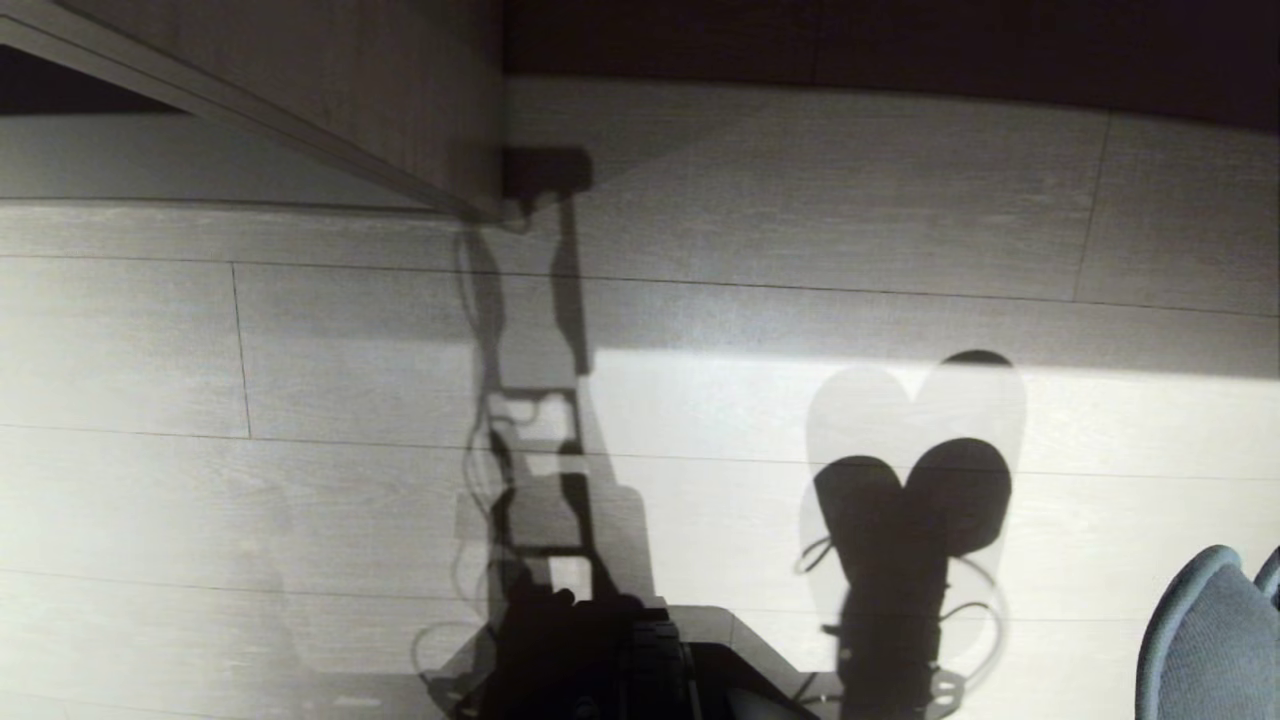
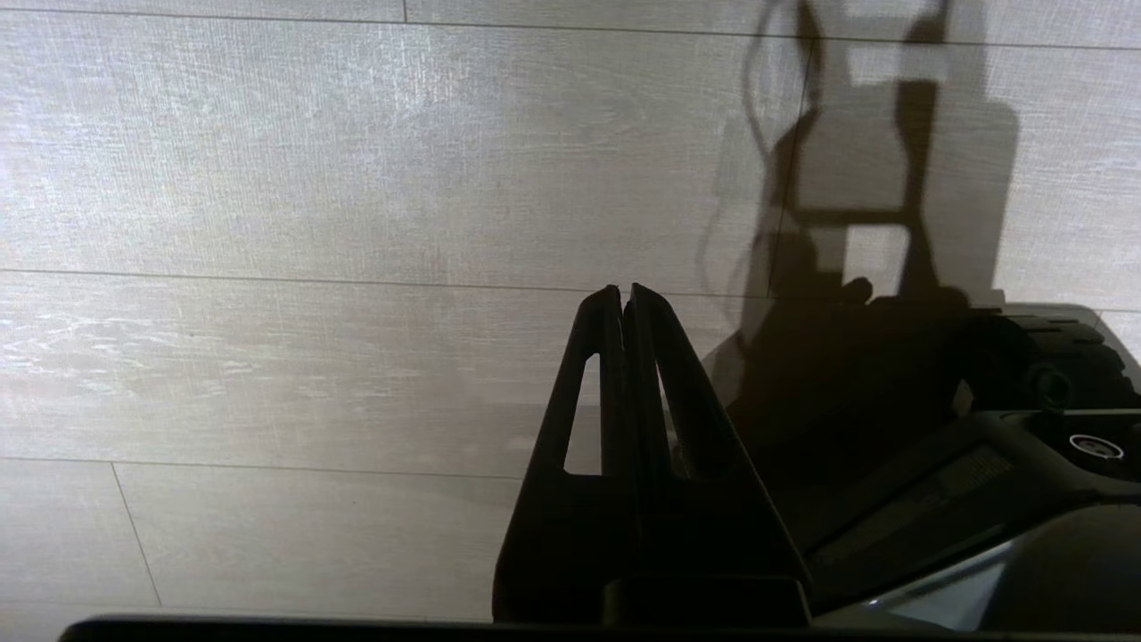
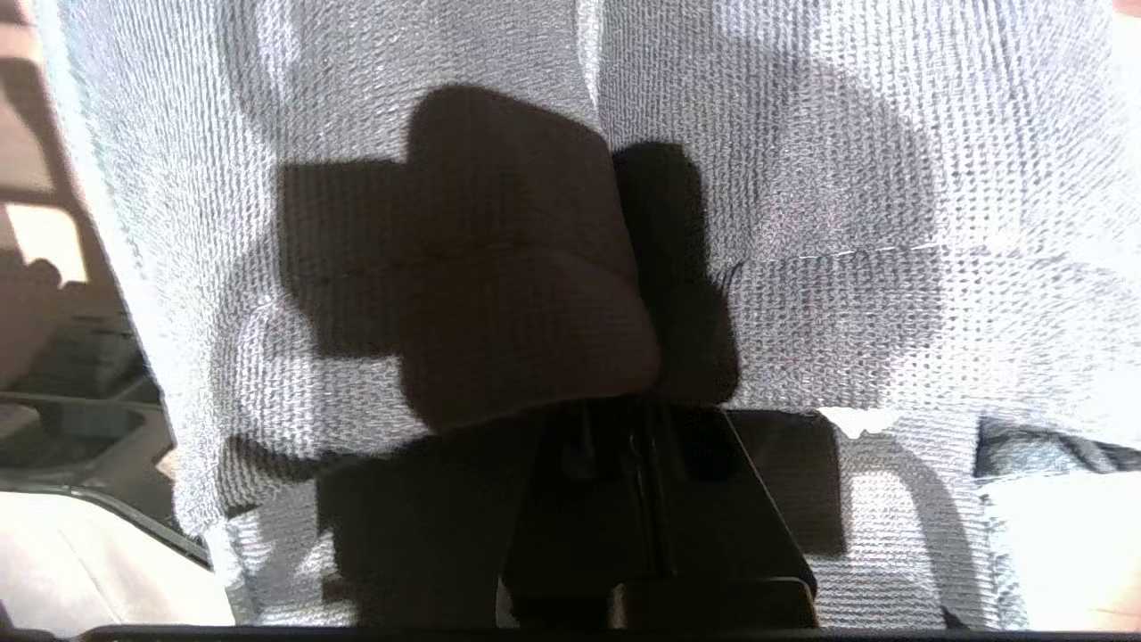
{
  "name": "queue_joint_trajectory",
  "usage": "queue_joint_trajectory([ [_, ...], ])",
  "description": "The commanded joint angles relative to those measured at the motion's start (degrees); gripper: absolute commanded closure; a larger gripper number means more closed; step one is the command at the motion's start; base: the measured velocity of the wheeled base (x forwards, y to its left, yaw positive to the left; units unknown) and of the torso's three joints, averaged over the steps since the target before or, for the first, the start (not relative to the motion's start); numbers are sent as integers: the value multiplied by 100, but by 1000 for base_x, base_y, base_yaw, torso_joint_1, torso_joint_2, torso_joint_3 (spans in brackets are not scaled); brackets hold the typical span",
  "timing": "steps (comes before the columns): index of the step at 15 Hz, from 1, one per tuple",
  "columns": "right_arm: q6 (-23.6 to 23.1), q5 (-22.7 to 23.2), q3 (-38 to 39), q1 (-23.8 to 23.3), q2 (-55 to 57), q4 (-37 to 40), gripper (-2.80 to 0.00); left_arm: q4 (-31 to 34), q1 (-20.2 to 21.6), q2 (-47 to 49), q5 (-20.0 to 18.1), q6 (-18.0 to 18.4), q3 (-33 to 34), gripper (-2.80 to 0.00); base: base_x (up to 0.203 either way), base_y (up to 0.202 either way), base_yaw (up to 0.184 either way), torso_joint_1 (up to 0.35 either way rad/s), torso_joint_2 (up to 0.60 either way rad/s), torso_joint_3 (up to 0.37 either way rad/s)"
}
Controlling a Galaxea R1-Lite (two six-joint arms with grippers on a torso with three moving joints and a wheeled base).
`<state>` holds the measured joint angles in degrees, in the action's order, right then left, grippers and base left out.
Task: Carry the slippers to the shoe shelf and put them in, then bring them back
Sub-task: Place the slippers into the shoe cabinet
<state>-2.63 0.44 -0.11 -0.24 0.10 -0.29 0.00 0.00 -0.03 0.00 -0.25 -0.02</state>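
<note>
On my left gripper (image 2: 624,294) the two fingers are pressed flat together with nothing between them, hanging over bare pale plank floor (image 2: 312,178) beside the robot's dark base (image 2: 1025,428).

My right gripper (image 3: 637,428) is mostly in shadow, but its fingers are closed tight, and right at their tips is the pair of slippers (image 3: 553,116), two grey woven pieces side by side that fill the wrist view. I take them to be pinched at the edge nearest the fingers, though the contact itself is dark.

From the head camera only a sliver of the slippers (image 1: 1205,640) shows, at the lower right corner. On the sunlit floor their heart-shaped shadow (image 1: 915,500) lies ahead. The shoe shelf (image 1: 380,100) stands at the upper left, well apart from them.
</note>
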Motion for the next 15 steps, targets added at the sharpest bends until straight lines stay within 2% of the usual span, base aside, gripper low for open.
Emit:
queue_joint_trajectory([
  [1, 8, 0, 2, -2, -1, 3, 0, 0, 0, 3, 0, -2, 2, 0, 0, 0, 0, 0, 0, 0],
  [4, 184, -9, 2, -2, -1, 3, 0, 0, 0, 3, 0, -2, -5, 0, 0, 0, 0, 0, 0, 0],
  [15, 184, -9, 2, -2, -1, 3, 0, -9, 0, 3, 0, -2, -5, 0, 0, 0, 0, 0, 0, 0],
])
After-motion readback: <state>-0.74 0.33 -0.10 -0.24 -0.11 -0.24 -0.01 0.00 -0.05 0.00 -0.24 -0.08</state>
